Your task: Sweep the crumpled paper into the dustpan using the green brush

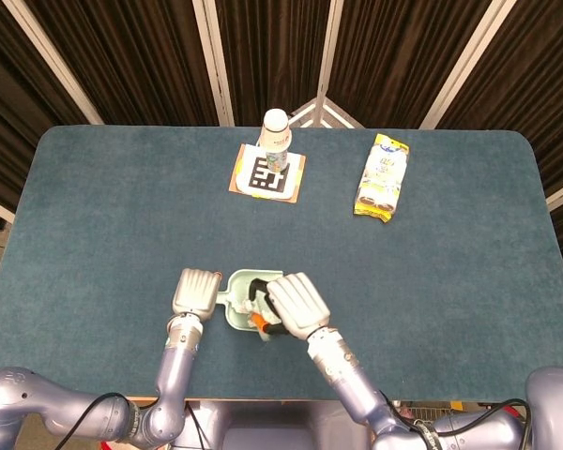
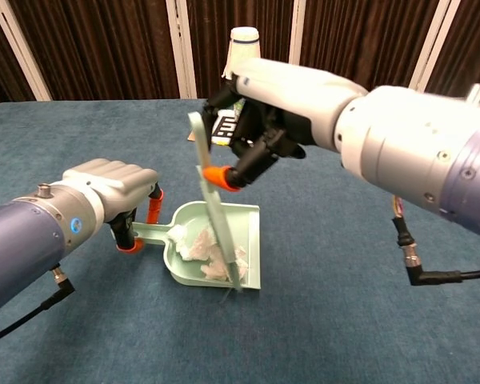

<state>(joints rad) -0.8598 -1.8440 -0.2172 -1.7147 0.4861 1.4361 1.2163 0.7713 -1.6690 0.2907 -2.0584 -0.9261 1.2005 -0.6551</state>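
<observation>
both hands busy: left hand (image 2: 112, 182) grips dustpan (image 2: 244, 240) handle, right hand (image 2: 264, 120) holds green brush (image 2: 212, 212) over crumpled paper (image 2: 204, 248) inside it.

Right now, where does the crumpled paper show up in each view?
Head view: mostly hidden under the right hand, low and centre.
Chest view: crumpled paper lies inside the dustpan, lower centre, behind the brush.
Shared landmark: the dustpan's pale green handle, held by the left hand.

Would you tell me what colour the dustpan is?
The dustpan is pale mint green, clearest in the chest view.
</observation>
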